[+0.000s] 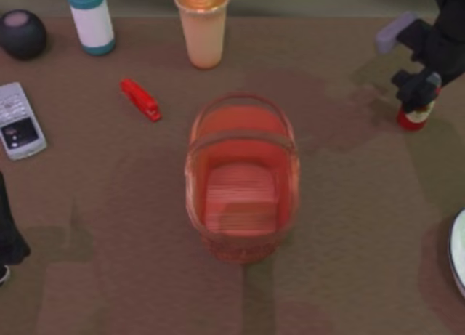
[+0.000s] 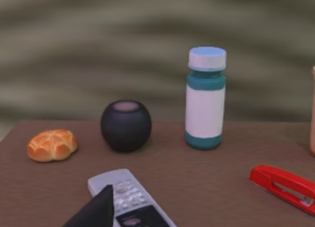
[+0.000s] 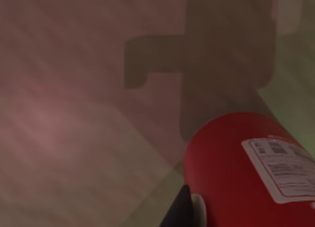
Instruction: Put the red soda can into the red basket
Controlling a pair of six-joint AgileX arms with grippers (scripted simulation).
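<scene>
Overhead, the right gripper [image 1: 416, 88] sits on the red soda can [image 1: 414, 115] at the table's far right, seemingly clamped for lifting, well apart from the empty red basket [image 1: 242, 176] mid-table. The left arm idles at the left edge, its wrist view showing a dark finger over the remote. The right wrist view shows the can [image 3: 236, 173] at the lower right, a fingertip [image 3: 181, 210] pressed against it.
</scene>
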